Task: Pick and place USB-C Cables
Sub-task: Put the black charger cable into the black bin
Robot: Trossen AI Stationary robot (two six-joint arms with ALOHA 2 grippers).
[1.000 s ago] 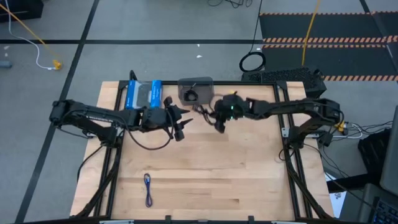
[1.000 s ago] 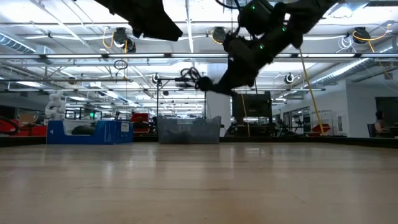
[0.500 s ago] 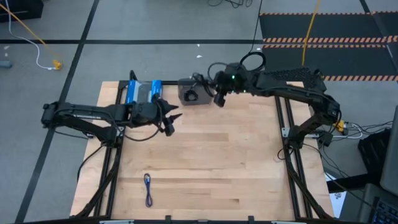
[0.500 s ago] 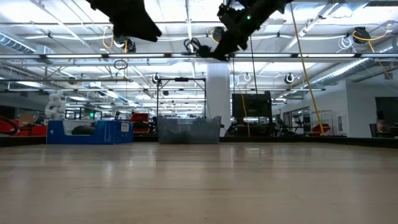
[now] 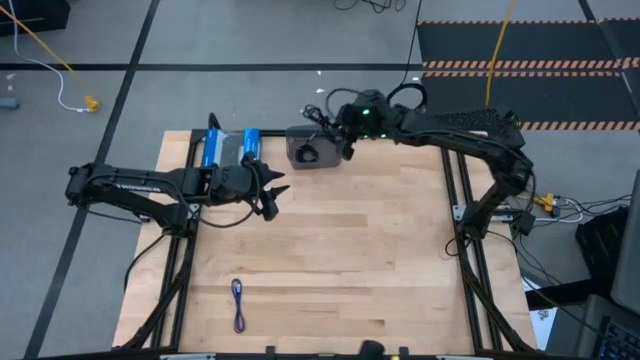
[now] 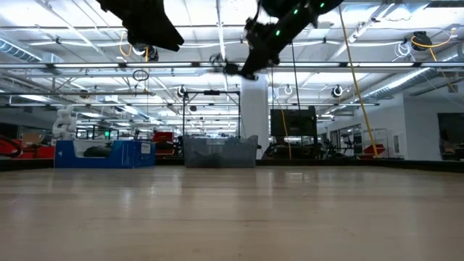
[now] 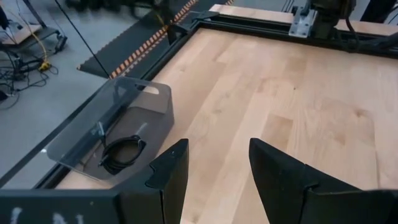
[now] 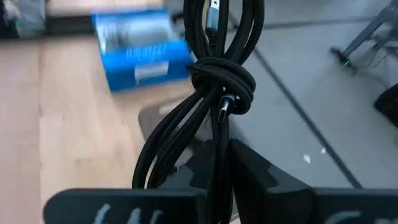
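One black USB-C cable (image 8: 219, 81), a small knotted bundle, is in my right gripper (image 8: 221, 152), which is shut on it and hovers above the clear grey bin (image 5: 312, 147) at the table's far edge. In the low view the cable (image 6: 220, 64) sticks out past the right gripper (image 6: 243, 67), high over the table. A second black cable (image 7: 121, 152) lies coiled on the floor of the bin (image 7: 134, 102). The blue-purple cable (image 5: 238, 300) lies flat on the wood near the near-left corner. My left gripper (image 5: 268, 190) is open, raised over the table's left half, holding nothing. My right gripper pinches the black cable bundle between its two fingers (image 8: 252, 171), on the strands just below the knot (image 8: 214, 134). The fingers slant down toward the table's far left. The bundle is lifted clear and reaches out beyond the fingertips, its plug (image 8: 225, 109) showing at the knot.
A blue box (image 5: 232, 150) sits left of the bin at the far edge. A black frame (image 5: 455, 215) borders the table. A large black cable ring (image 5: 405, 99) and a yellow cord (image 5: 45, 45) lie on the floor beyond. Bare wood (image 5: 340, 260) fills the middle.
My right gripper, shut on the black cable, has risen and moved from the table's middle toward the far edge and left, ending above the bin. My left gripper has drawn back a little toward the table's left edge, staying open.
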